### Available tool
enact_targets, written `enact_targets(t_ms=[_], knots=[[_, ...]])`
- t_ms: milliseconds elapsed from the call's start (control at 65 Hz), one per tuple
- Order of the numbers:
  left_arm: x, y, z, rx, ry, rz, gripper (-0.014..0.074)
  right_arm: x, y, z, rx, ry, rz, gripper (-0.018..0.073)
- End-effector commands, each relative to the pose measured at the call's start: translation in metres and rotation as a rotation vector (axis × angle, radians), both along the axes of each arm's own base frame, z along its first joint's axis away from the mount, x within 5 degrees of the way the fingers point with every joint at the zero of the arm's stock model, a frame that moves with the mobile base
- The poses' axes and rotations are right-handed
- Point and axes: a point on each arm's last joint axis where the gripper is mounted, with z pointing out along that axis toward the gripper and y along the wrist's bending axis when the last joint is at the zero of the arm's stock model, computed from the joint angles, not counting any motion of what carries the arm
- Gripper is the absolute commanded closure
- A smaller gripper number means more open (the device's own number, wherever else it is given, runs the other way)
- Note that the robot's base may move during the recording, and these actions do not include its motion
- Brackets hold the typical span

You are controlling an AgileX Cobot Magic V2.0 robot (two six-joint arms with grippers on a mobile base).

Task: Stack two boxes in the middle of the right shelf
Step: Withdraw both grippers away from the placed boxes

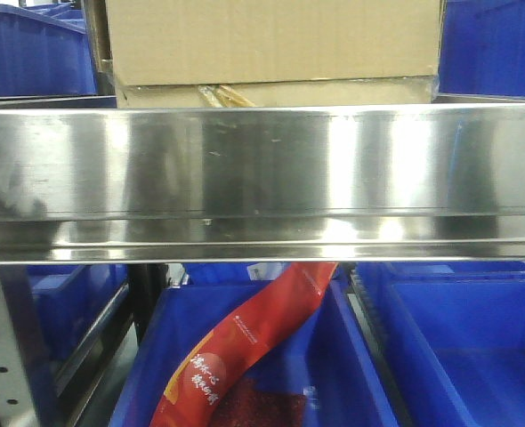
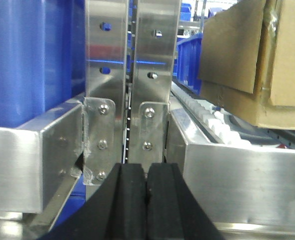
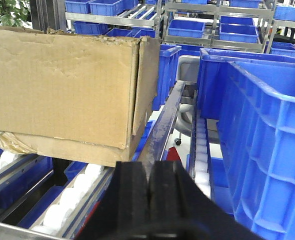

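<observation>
Blue plastic bins [image 3: 267, 125] flank a shiny steel shelf [image 1: 262, 178]. Two stacked brown cardboard boxes [image 3: 62, 90] are seen left-forward of the closed right gripper [image 3: 148, 192], right-forward of the closed left gripper [image 2: 146, 192].

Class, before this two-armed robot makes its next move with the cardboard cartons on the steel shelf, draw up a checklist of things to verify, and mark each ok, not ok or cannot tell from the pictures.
1. Upper brown corrugated cardboard carton sits on the lower carton: ok.
2. Stack rests on the shiny stainless-steel shelf: ok.
3. Left gripper empty, pads together: ok.
4. Right gripper empty, pads together: ok.
5. Stack squarely aligned: cannot tell; the upper carton's side flap stands ajar.
6. Neighbouring blue plastic bin apart from the cartons: ok.
</observation>
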Motion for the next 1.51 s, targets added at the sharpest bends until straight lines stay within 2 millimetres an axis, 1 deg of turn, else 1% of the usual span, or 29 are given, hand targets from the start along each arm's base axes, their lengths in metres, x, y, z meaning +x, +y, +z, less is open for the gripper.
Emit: enact_targets(t_ms=[0, 692, 800, 938, 1030, 1046, 1169, 1261, 1307, 1338, 1399, 1445, 1492], knots=[[-0.001, 0.000, 0.004, -0.004, -0.038, 0.000, 0.0708, 0.000, -0.001, 0.003, -0.008, -0.031, -0.008, 0.0715], [-0.001, 0.000, 0.004, -0.004, -0.038, 0.000, 0.0708, -0.001, -0.001, 0.001, -0.008, -0.013, -0.006, 0.0715], [-0.001, 0.000, 0.004, -0.004, -0.038, 0.000, 0.0708, -0.004, -0.005, -0.002, -0.004, -0.032, -0.042, 0.0715], [-0.001, 0.000, 0.004, -0.004, -0.038, 0.000, 0.0708, -0.015, -0.015, -0.023, 0.022, -0.052, -0.144, 0.0715], [-0.001, 0.000, 0.004, -0.004, -0.038, 0.000, 0.0708, -0.023, -0.020, -0.048, 0.044, -0.060, -0.211, 0.0715], [-0.001, 0.000, 0.004, -0.004, -0.038, 0.000, 0.0708, -0.025, -0.021, -0.056, 0.051, -0.063, -0.226, 0.0715], [-0.001, 0.000, 0.004, -0.004, -0.038, 0.000, 0.0708, -0.032, -0.023, -0.089, 0.054, -0.087, -0.255, 0.0715], [-0.001, 0.000, 0.004, -0.004, -0.038, 0.000, 0.0708, -0.035, -0.023, -0.105, 0.053, -0.105, -0.257, 0.0715], [-0.001, 0.000, 0.004, -0.004, -0.038, 0.000, 0.0708, -0.034, -0.023, -0.115, 0.051, -0.083, -0.257, 0.0715], [-0.001, 0.000, 0.004, -0.004, -0.038, 0.000, 0.0708, -0.034, -0.023, -0.118, 0.050, -0.077, -0.258, 0.0715], [-0.001, 0.000, 0.004, -0.004, -0.038, 0.000, 0.0708, -0.034, -0.024, -0.117, 0.051, -0.089, -0.260, 0.0715], [-0.001, 0.000, 0.004, -0.004, -0.038, 0.000, 0.0708, -0.034, -0.023, -0.120, 0.047, -0.056, -0.256, 0.0715], [-0.001, 0.000, 0.004, -0.004, -0.038, 0.000, 0.0708, -0.034, -0.023, -0.120, 0.047, -0.059, -0.256, 0.0715]])
